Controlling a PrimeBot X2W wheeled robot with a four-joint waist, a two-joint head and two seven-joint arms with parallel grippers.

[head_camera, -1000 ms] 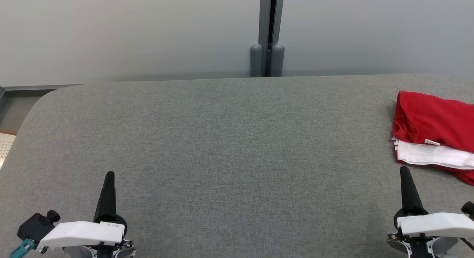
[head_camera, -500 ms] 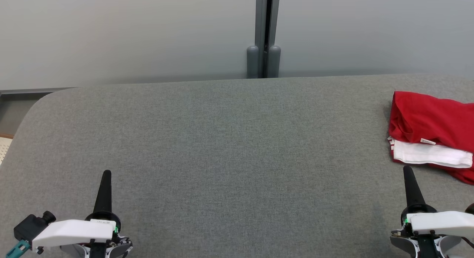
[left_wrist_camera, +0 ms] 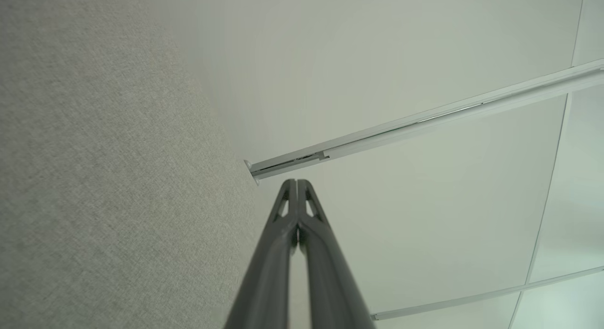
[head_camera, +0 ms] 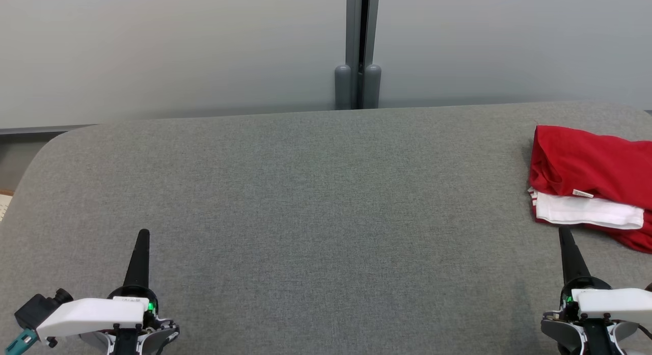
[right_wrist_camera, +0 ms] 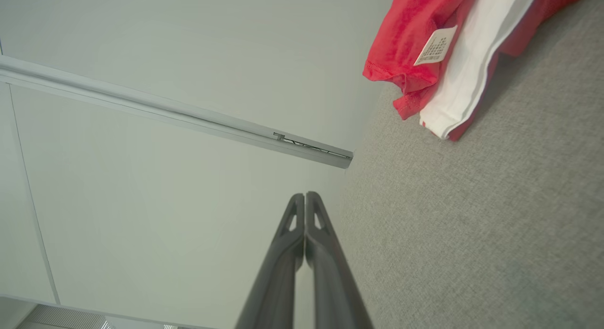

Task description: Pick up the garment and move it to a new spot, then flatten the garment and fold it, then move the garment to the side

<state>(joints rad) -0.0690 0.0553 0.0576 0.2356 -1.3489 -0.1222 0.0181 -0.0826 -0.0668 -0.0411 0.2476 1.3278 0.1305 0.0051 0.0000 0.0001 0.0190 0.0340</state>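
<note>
The garment (head_camera: 591, 166) is red with a white band and a small white label, bunched in a folded heap at the far right of the grey table (head_camera: 316, 202). The right wrist view shows the garment (right_wrist_camera: 424, 46) at its upper right. My right gripper (head_camera: 563, 233) hovers just in front of the heap's near edge, its fingers (right_wrist_camera: 304, 201) pressed together with nothing between them. Over at the lower left my left gripper (head_camera: 143, 234) is shut and empty too, fingers (left_wrist_camera: 297, 185) pointing toward the back wall.
A pale wall with a grey vertical post (head_camera: 358, 49) rises behind the table's far edge. The table's rounded left corner (head_camera: 56, 141) borders a strip of floor. Bare grey fabric stretches between the two grippers.
The whole head picture has slid a little left, so the camera turned right. Both grippers stay shut in about the same places, and the garment lies as before.
</note>
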